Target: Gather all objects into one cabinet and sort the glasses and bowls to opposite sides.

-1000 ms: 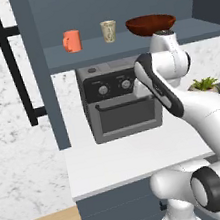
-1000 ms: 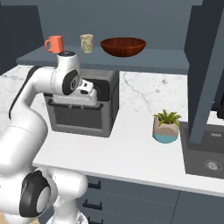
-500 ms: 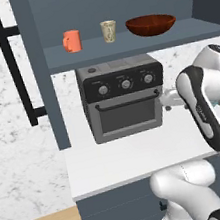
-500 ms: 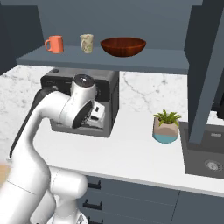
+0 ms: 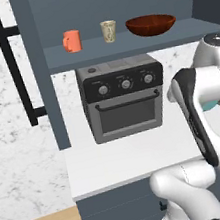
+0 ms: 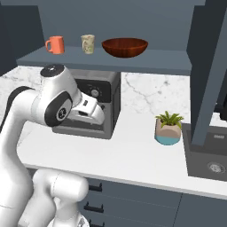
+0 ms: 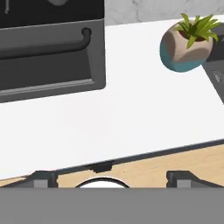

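On the cabinet [image 5: 121,44] shelf I see the bowl [image 5: 150,24] at three o'clock of the cup [image 5: 109,31]; my gripper [image 7: 112,177] is spread open, empty.

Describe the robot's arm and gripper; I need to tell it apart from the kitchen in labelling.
A glossy white arm of rounded, bulbous segments, with dark grey to black joint caps and a dark band along one link. The gripper has two small dark grey, blocky finger tips. No cables are visible, but small markings are.

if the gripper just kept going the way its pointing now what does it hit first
Most likely the bare white countertop. In the hand view the open gripper looks down at it, between the toaster oven and the potted plant. Nothing shows in between, though depth is unclear.
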